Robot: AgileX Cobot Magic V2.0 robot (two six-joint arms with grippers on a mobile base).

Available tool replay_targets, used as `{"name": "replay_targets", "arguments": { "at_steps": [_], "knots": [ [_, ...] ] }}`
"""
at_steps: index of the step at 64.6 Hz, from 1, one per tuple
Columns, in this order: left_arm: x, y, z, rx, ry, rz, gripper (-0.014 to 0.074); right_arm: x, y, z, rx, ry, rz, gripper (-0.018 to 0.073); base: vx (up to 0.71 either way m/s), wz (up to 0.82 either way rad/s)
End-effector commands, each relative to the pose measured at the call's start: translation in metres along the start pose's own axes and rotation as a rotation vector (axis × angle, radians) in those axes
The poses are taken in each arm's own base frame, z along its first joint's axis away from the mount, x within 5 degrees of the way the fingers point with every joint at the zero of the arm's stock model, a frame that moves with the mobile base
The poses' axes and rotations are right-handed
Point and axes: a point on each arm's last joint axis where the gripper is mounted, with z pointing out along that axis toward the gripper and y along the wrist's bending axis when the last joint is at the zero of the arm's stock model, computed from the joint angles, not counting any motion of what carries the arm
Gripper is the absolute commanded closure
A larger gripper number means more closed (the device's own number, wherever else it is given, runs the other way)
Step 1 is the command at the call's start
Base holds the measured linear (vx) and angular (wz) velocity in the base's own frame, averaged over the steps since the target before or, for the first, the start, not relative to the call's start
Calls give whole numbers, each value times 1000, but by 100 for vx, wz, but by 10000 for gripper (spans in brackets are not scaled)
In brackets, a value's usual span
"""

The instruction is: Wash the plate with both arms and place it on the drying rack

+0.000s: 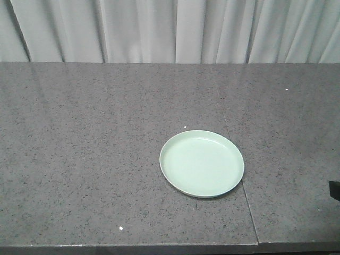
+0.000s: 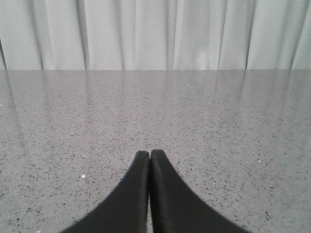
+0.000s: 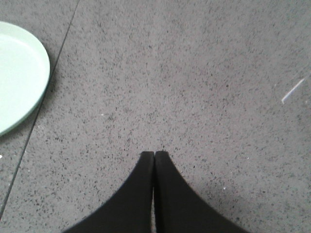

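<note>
A round pale mint-green plate (image 1: 202, 163) lies flat on the grey speckled counter (image 1: 95, 149), right of centre and beside a seam in the stone. Its edge also shows at the far left of the right wrist view as the plate (image 3: 17, 73). My right gripper (image 3: 154, 154) is shut and empty, above bare counter to the right of the plate. My left gripper (image 2: 149, 153) is shut and empty too, facing bare counter and the curtain. In the front view only a black bit of an arm (image 1: 334, 190) shows at the right edge. The drying rack is out of view.
A pale curtain (image 1: 170, 29) hangs along the counter's far edge. The seam (image 1: 241, 186) runs front to back just right of the plate. The counter's front edge (image 1: 127, 245) lies near the bottom of the front view.
</note>
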Motion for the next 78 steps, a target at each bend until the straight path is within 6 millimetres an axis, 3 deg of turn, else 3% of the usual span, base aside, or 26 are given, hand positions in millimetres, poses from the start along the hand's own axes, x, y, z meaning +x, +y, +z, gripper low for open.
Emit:
{"name": "replay_targets", "arguments": {
  "at_steps": [1,27,49,58,78],
  "knots": [
    [-1,0,0,9,-68,-18,602,-15,-2,0,9,-67,1,569,0,0],
    [-1,0,0,9,-68,-18,602,-13,-1,5,-8,-24,26,557,0,0],
    [-1,0,0,9,-68,-18,602,-12,-1,5,-8,-17,19,484,0,0],
    [-1,0,0,9,-68,-18,602,-12,-1,5,-8,-17,19,412,0,0],
    [-1,0,0,9,-68,-18,602,-12,-1,5,-8,-17,19,146,0,0]
  ]
}}
